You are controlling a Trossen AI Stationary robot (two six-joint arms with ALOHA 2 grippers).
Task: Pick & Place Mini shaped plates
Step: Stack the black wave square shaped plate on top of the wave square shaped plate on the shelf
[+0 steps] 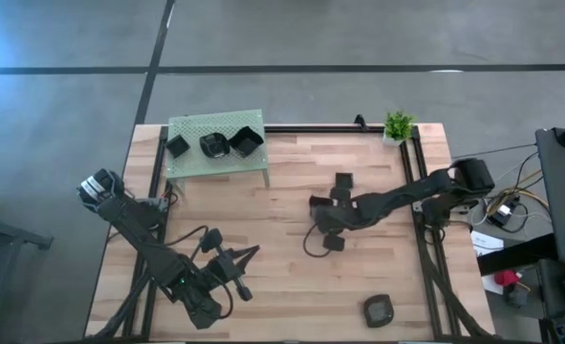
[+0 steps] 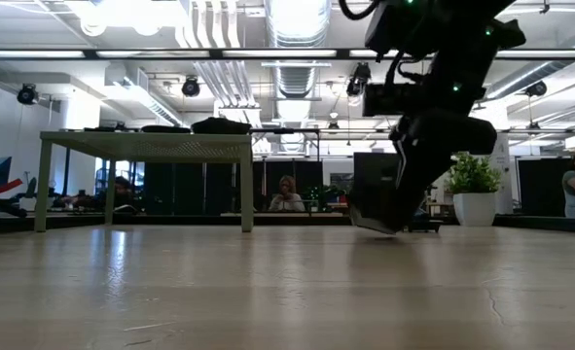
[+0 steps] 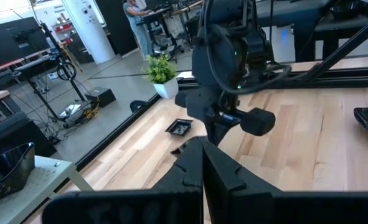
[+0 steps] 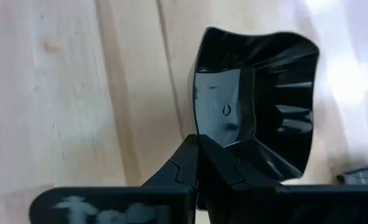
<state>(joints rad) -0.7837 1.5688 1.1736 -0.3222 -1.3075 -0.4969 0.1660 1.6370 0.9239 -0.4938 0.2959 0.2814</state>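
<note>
My right gripper reaches over the middle of the table and is shut on a mini square black dish, which shows tilted below the arm in the low view. Three more black dishes rest on the green perforated platform at the far left. Loose dishes lie flat on the wood: one beyond the gripper and one by the near edge. My left gripper waits shut at the near left, pointing toward the right arm. My right gripper pinches one side wall of the square dish at its rim, one finger inside the dish and one outside, coming from above. The dish hangs tilted below the fingers. Whether its lower edge is on the table, I cannot tell.
A small potted plant stands at the far right corner. A black frame rail runs along the table's right side, and a dark cable loop lies by the right gripper. Bare wood lies between the platform and the right gripper.
</note>
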